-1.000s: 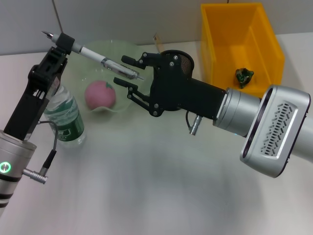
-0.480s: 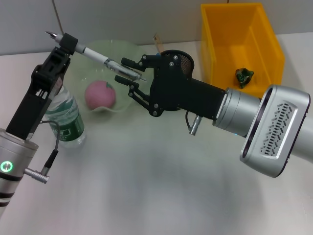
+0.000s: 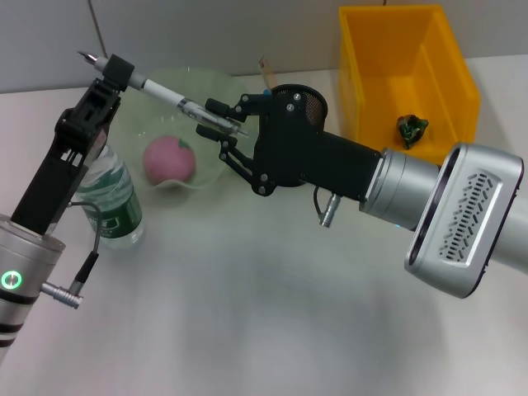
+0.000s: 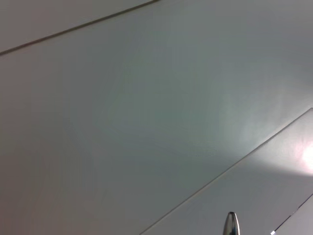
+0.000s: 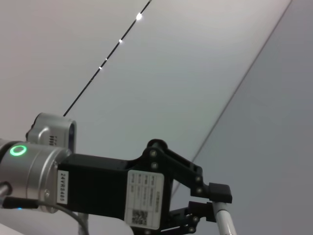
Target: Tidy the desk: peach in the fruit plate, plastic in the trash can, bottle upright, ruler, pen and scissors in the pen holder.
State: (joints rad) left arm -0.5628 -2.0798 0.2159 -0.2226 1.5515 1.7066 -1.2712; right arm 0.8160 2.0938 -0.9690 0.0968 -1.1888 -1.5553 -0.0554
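**A:** While the left tool [image 3: 114, 73] is up in the air on the left, it's clamped on the pen [image 3: 169, 97] near the tip end, and the pen slants down toward the right tool [image 3: 221, 125]. Below the left tool: an upright bottle [image 3: 108, 200] on the table [image 3: 247, 313], with the peach [image 3: 170, 159] in the fruit plate [image 3: 210, 87] just right of it.

**B:** And the right tool's fingers?

**A:** Its fingers sit close around the pen's other end, though I can't tell if they're actually pinching it. The black mesh pen holder [image 3: 309, 101] is right behind that tool, and farther right the yellow trash can [image 3: 450, 78] has the plastic [image 3: 411, 129] in it.
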